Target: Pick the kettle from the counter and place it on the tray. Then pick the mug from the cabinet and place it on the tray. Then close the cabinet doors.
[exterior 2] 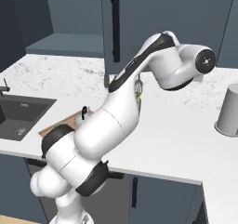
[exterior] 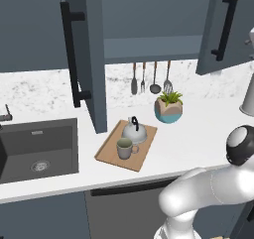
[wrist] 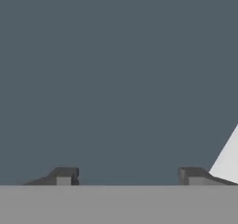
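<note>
While the kettle (exterior: 134, 130) and the mug (exterior: 125, 148) both sit on the tray (exterior: 110, 152), which lies on the tabletop (exterior: 198, 134) between the sink (exterior: 37, 149) and the plant pot (exterior: 168, 109), the remaining step, as I judge it, is closing the cabinet doors. The left door (exterior: 94, 59) stands swung out over the tabletop, its lower edge just beside the tray's back-left corner. The right door (exterior: 225, 27) hangs open toward the tabletop's right end.

Claw (wrist: 125, 175): fingertips apart, nothing between them, facing a flat slate-blue panel at close range in the hand view. Which door this is, I cannot tell.

Risks, judged:
- Left door swings across the space above the tray; the kettle's black handle is the tallest thing there. Whether the door's bottom edge passes over it is not settled from these views.
- A push near the hinge side could let the claw slide along the smooth panel, leaving the door ajar.
- The wrist, raised high in the right base view, sits near the upper cabinet (exterior 2: 186, 14) fronts; a wide swing could strike them.

Open room: the tabletop's right half is bare up to the grey canister (exterior 2: 228, 110) near its right end. The front edge is free.
</note>
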Tool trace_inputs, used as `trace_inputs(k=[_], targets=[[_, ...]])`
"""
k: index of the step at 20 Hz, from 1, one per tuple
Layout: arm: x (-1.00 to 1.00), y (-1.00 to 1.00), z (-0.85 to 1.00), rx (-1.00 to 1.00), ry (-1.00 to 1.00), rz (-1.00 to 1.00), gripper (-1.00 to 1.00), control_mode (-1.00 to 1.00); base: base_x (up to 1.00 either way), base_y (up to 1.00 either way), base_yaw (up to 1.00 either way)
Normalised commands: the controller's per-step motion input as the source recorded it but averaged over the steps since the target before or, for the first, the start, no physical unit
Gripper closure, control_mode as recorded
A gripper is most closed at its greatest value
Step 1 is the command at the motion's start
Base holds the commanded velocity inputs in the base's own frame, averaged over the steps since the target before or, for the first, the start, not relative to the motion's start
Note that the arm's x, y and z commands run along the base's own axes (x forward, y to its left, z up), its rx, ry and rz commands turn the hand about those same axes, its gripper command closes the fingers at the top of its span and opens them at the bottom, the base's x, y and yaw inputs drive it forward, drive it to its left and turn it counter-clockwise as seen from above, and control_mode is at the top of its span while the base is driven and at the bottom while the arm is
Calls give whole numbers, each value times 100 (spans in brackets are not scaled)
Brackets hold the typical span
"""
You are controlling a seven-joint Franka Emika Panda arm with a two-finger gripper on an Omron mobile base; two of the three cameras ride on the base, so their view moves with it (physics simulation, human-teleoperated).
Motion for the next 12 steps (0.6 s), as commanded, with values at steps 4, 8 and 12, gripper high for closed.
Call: trace_inputs(k=[4,8,12], targets=[[71,61,0,4,8,-3,-100,-100,0,0,0],[66,55,0,3,7,-5,-100,-100,0,0,0],[70,54,0,0,6,-8,-100,-100,0,0,0]])
